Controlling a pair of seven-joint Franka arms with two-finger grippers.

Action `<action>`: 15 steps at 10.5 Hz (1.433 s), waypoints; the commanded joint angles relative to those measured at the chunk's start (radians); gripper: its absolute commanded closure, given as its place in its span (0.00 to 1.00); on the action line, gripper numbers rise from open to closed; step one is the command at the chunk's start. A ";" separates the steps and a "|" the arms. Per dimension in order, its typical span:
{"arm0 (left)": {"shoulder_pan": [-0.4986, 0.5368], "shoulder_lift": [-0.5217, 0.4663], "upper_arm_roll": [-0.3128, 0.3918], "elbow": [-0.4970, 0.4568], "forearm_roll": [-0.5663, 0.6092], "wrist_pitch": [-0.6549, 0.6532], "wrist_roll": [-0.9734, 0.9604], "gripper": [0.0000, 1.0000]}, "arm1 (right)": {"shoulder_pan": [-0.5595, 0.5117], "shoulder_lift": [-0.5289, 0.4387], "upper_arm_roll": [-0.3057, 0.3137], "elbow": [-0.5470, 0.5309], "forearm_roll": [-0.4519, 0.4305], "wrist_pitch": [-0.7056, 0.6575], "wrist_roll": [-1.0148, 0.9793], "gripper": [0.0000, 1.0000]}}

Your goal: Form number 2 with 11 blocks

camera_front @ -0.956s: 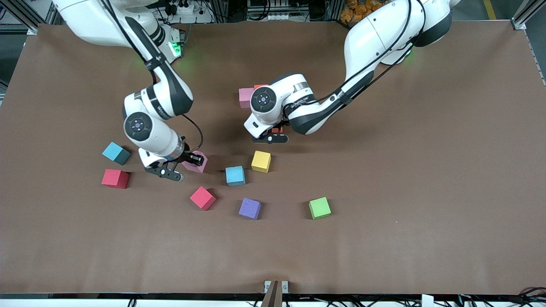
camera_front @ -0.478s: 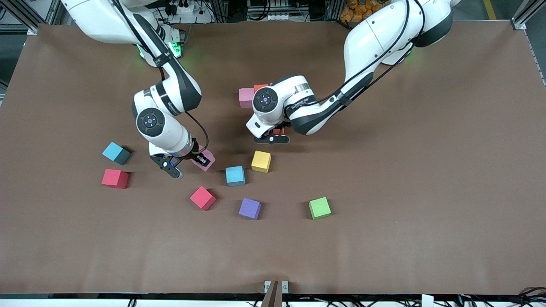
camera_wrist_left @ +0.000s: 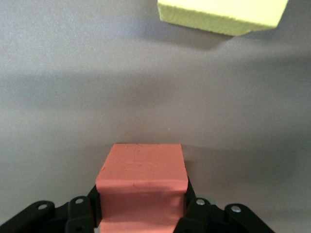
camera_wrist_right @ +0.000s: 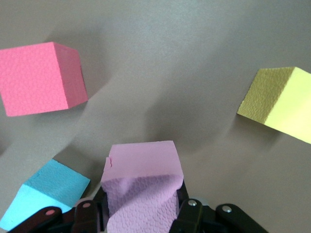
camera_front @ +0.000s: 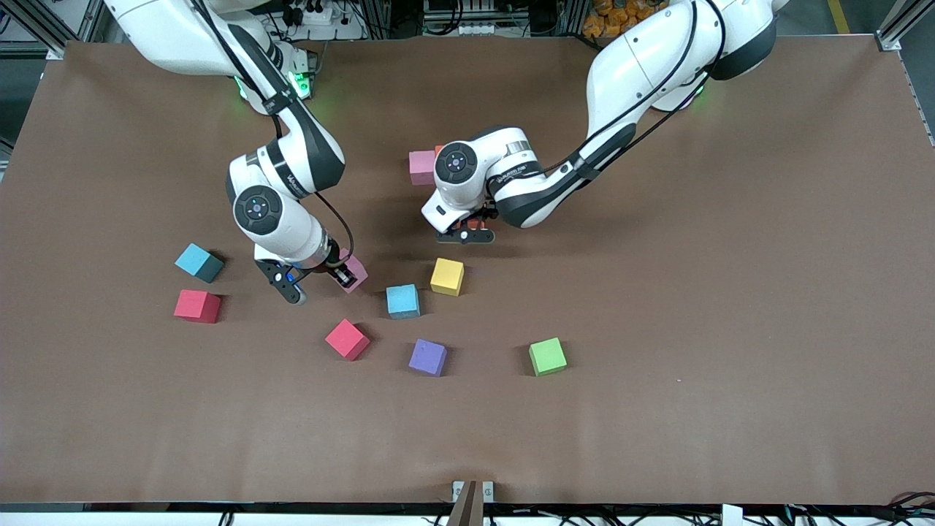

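Note:
My left gripper (camera_front: 470,227) is shut on an orange block (camera_wrist_left: 141,187), low over the table between a pink block (camera_front: 421,166) and a yellow block (camera_front: 447,276). An orange block (camera_front: 440,150) peeks out beside that pink one, mostly hidden by the left wrist. My right gripper (camera_front: 343,272) is shut on another pink block (camera_wrist_right: 141,191), over the table beside a light blue block (camera_front: 402,301). In the right wrist view a red block (camera_wrist_right: 41,77), another yellow block (camera_wrist_right: 282,102) and the light blue block (camera_wrist_right: 48,191) lie around it.
Loose on the brown table (camera_front: 730,292) lie a light blue block (camera_front: 199,262) and a red block (camera_front: 197,305) toward the right arm's end. A red block (camera_front: 347,339), a purple block (camera_front: 427,357) and a green block (camera_front: 548,356) lie nearer the front camera.
The right gripper has carried its pink block a little toward the left arm's end and turned its wrist. The left gripper has shifted only slightly with its orange block.

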 commanded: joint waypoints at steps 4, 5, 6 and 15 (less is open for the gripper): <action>0.034 -0.046 -0.032 -0.107 0.024 0.018 -0.047 1.00 | 0.008 -0.012 0.008 -0.010 0.012 -0.011 0.253 1.00; 0.044 -0.045 -0.034 -0.112 0.025 0.026 -0.047 1.00 | 0.008 -0.012 0.012 -0.008 0.012 -0.011 0.288 1.00; 0.045 -0.046 -0.037 -0.128 0.025 0.050 -0.047 1.00 | 0.008 -0.012 0.015 -0.008 0.014 -0.013 0.320 1.00; 0.070 -0.045 -0.069 -0.155 0.060 0.066 -0.084 1.00 | 0.040 -0.021 0.034 -0.013 0.014 -0.004 0.544 1.00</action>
